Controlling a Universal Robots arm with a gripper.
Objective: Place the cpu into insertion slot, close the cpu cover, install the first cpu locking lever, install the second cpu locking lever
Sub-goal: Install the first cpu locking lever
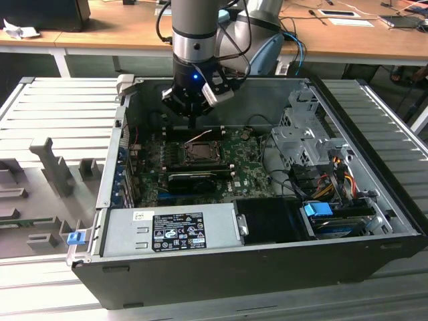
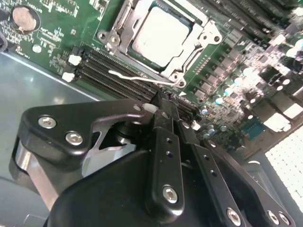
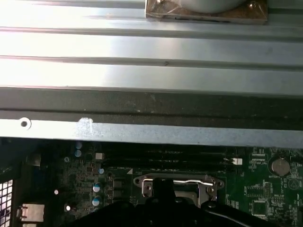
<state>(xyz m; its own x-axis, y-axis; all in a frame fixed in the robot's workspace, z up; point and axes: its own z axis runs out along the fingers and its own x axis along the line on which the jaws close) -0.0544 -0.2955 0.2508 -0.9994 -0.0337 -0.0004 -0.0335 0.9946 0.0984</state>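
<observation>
Just cpu (image 2: 158,35) beyond pincer (image 2: 163,105)

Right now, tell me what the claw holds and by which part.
Nothing. The claw is shut on itself above the board, and the cpu already sits in the insertion slot with the cpu cover down.

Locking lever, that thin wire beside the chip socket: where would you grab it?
Probably pinch the locking lever near its free end, from above: it's a thin wire lying over the memory slots, its other end apparently anchored at the insertion slot.
</observation>
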